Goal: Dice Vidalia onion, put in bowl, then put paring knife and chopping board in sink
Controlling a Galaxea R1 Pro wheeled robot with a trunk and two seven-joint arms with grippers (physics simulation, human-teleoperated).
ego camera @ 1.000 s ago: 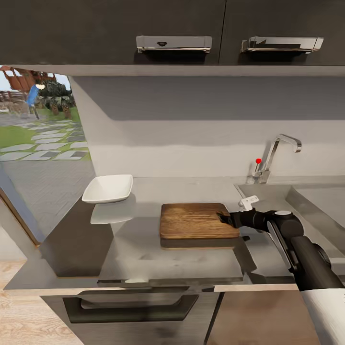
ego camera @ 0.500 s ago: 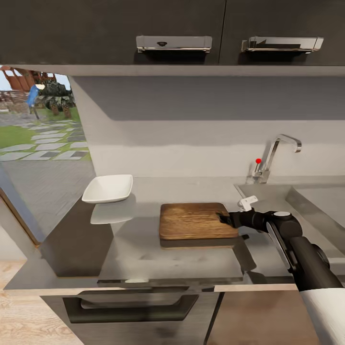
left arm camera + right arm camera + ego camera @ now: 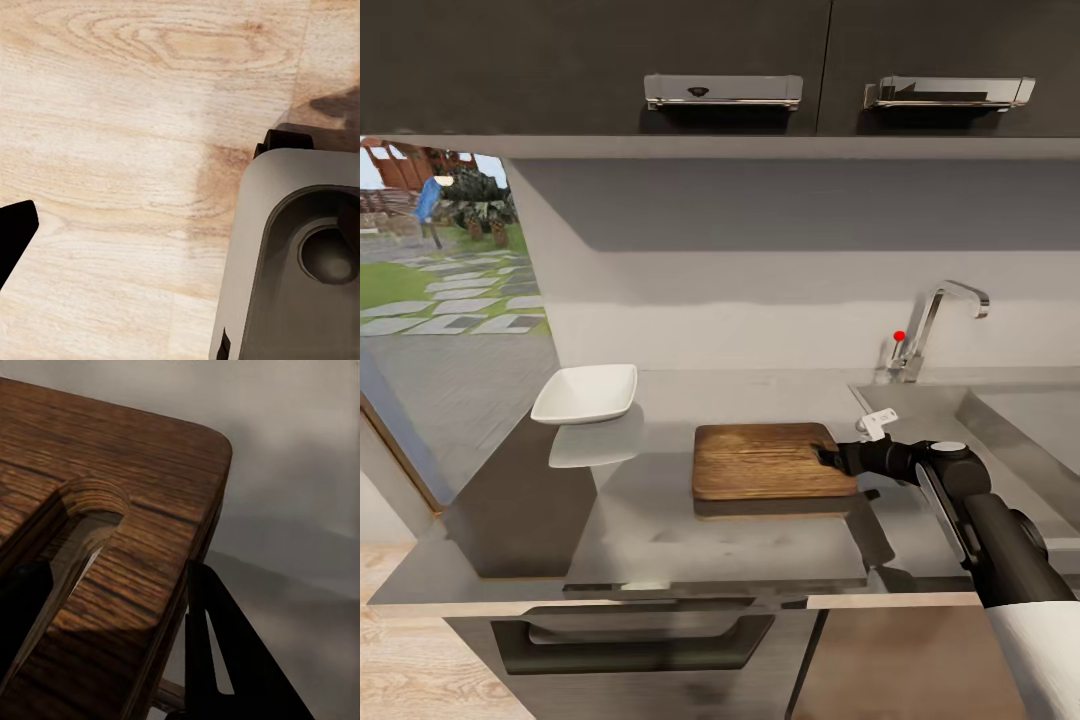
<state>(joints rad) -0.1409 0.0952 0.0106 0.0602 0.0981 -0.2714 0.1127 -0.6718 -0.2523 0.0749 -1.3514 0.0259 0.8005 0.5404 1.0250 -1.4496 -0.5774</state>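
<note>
Nearest to me, the right arm (image 3: pixel 1000 540) reaches in from the lower right, and the right gripper (image 3: pixel 832 458) sits at the right end of the chopping board (image 3: pixel 772 461). From the right wrist view, its fingers (image 3: pixel 225 660) are narrowed onto that end of the board (image 3: pixel 112 532): one dark finger lies along the board's edge, the other shows as a dark shape on top, by the slot handle hole (image 3: pixel 71 547). So the fingers are holding the board.

The board is held slightly above the grey steel surface (image 3: pixel 660 520), roughly in the middle, its handle end pointing toward the sink (image 3: pixel 1000 420).

In the left wrist view a black fingertip (image 3: pixel 15 240) hangs over the pale wooden floor (image 3: pixel 112 150) beside the robot's grey base (image 3: pixel 300 262); I cannot tell how wide the left fingers stand.

Further back and to the left, well apart from the board, the white bowl (image 3: pixel 586 393) rests on the surface near its left end. At the back right, the faucet (image 3: pixel 935 325) with its red knob (image 3: pixel 900 336) stands behind the sink. Above, dark cabinets (image 3: pixel 720 60) carry chrome bar handles (image 3: pixel 722 90).
</note>
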